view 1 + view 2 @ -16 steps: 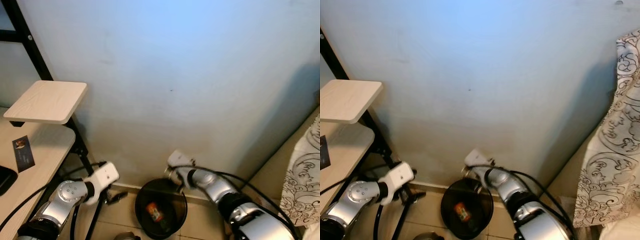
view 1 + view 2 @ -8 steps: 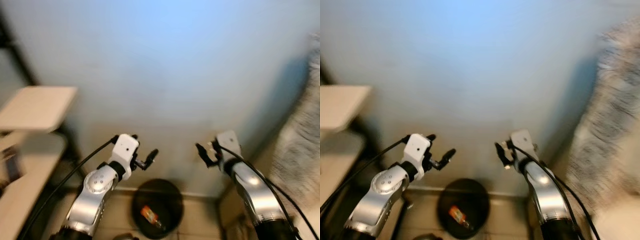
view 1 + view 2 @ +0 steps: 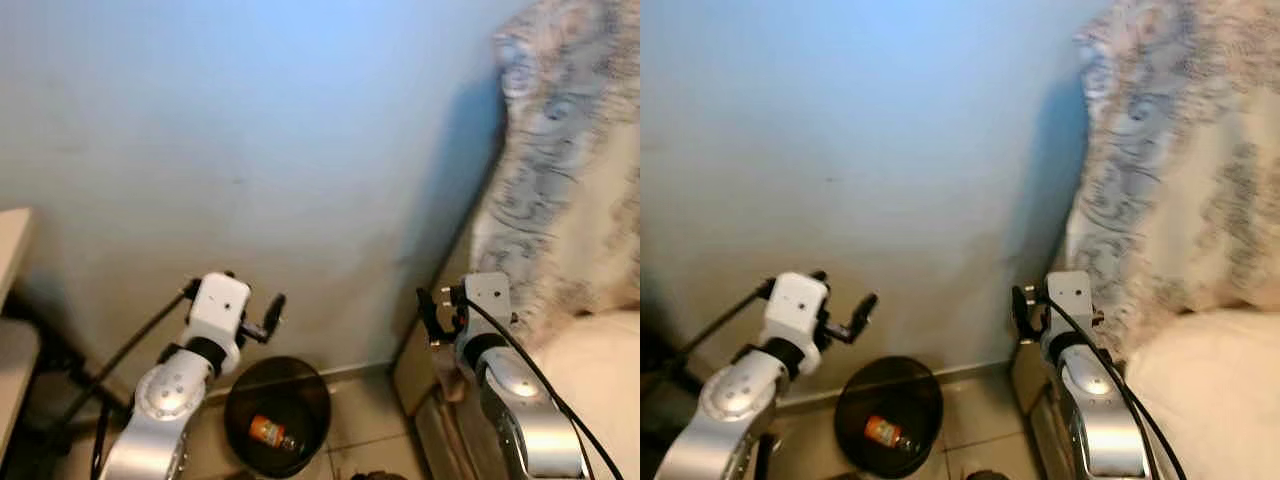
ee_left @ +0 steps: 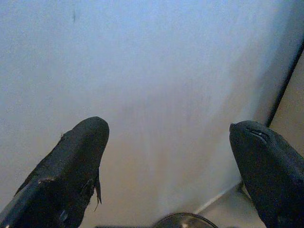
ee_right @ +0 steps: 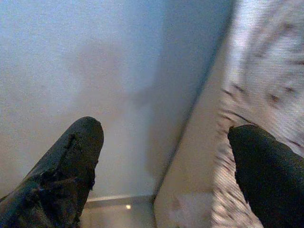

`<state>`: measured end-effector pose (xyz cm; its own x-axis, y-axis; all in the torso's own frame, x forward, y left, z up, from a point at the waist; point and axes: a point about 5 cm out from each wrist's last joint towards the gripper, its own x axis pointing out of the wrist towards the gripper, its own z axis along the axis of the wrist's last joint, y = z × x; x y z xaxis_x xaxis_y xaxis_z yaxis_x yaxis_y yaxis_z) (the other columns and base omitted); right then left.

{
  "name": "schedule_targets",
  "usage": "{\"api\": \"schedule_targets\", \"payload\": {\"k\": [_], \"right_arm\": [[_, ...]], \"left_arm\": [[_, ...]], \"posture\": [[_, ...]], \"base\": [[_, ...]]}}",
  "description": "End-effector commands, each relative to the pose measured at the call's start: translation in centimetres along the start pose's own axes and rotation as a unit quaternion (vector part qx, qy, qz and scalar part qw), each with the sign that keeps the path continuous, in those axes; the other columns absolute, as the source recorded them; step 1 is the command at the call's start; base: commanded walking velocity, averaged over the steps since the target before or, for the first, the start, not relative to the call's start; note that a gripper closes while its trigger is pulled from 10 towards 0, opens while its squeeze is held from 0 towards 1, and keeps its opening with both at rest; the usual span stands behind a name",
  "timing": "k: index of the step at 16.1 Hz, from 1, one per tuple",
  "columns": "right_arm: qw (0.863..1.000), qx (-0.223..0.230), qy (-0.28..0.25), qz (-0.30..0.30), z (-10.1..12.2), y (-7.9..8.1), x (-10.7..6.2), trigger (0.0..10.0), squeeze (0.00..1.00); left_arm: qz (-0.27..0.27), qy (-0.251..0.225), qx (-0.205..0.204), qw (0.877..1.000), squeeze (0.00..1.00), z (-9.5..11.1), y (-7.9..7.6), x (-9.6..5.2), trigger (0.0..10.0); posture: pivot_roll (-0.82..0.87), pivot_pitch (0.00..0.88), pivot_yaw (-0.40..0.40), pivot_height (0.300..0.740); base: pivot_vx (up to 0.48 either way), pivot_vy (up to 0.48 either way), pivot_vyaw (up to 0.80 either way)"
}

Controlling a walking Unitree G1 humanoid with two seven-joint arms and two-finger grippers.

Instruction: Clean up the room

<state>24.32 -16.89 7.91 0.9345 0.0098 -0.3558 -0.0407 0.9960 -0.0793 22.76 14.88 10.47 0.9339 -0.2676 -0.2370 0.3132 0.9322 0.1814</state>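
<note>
Pale blue wall across most of the frame, patterned bedcover (image 3: pixel 560 180) at upper right; low centre on the tiled floor, a black bin (image 3: pixel 277 415) with an orange-labelled bottle (image 3: pixel 268 432) lying inside. Left gripper (image 4: pixel 171 156) and right gripper (image 5: pixel 164 161) are both raised toward the wall, fingers spread wide, holding nothing. Judged: between pickups, bottle binned; next move calls for finding more litter elsewhere.

We're facing a plain pale blue wall (image 3: pixel 250 120), light strongest up top and dimming toward the base, beige tiled floor (image 3: pixel 365 420) below, patterned grey-and-cream fabric (image 3: pixel 560 170) draped on our right, corner of a light wooden desk (image 3: pixel 12 240) at far left
</note>
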Motion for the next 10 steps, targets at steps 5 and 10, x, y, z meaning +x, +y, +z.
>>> {"api": "schedule_targets", "payload": {"k": [5,10], "right_arm": [[1.000,-0.009,0.020,0.015,0.0,0.5,0.0,10.0,0.00],[0.999,-0.026,0.022,0.026,0.2,0.9,1.1,10.0,0.00]], "left_arm": [[0.031,0.020,-0.011,0.999,0.00,-0.4,0.9,-0.3,10.0],[0.034,0.029,-0.006,0.999,0.00,-0.9,1.1,0.0,10.0]], "posture": [[0.03,0.000,-0.011,0.740],[0.05,0.000,-0.012,0.740]], "base": [[0.000,0.000,-0.60],[0.000,0.000,0.00]]}}
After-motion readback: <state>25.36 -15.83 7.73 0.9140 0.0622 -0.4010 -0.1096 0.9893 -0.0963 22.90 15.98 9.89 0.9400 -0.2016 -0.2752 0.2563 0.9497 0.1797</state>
